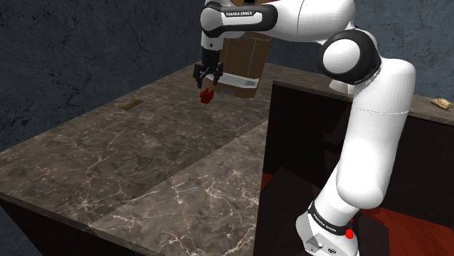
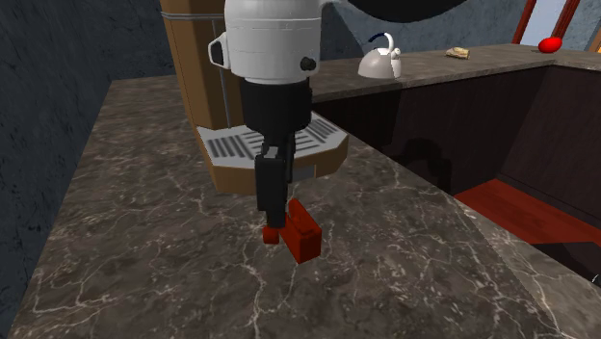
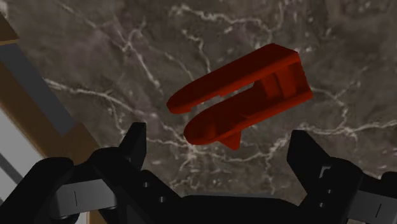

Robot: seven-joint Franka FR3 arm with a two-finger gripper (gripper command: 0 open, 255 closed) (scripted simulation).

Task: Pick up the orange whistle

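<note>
The whistle (image 3: 242, 105) is a dark red-orange, two-pronged block lying on the dark marble counter (image 2: 144, 250). In the wrist view my gripper (image 3: 219, 140) is open, with its black fingers (image 3: 135, 143) standing wide apart on either side of the whistle and not touching it. In the second exterior view the gripper (image 2: 274, 207) hangs straight down just over the whistle (image 2: 302, 233), hiding part of one end. The shoulder view shows the gripper (image 1: 207, 75) right above the whistle (image 1: 207, 95), at the far side of the counter.
A brown machine with a grey slotted tray (image 2: 279, 144) stands close behind the gripper. A white kettle (image 2: 382, 60), a small tan item (image 2: 460, 52) and a red object (image 2: 550, 44) sit on the far counter. A dark recess (image 1: 305, 138) opens beside the marble.
</note>
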